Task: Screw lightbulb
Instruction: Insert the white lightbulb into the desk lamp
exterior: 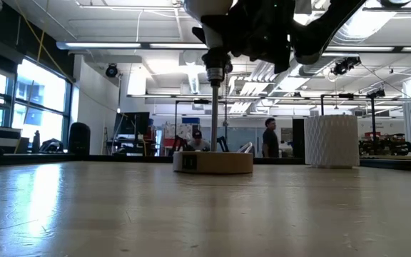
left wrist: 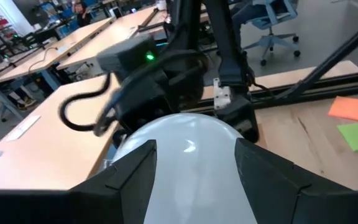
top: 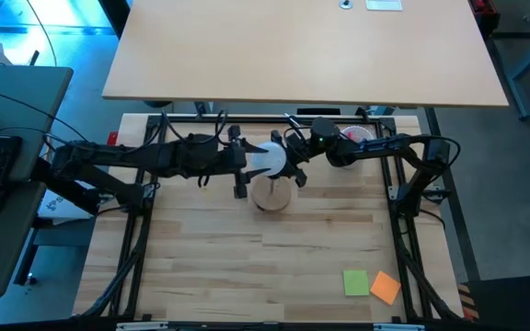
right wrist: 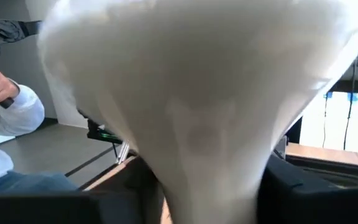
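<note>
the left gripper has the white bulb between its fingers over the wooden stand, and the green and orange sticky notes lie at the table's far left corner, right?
Not quite: the high view shows the green sticky note and orange one near the table's front right. The left gripper does straddle the bulb over the wooden stand.
</note>
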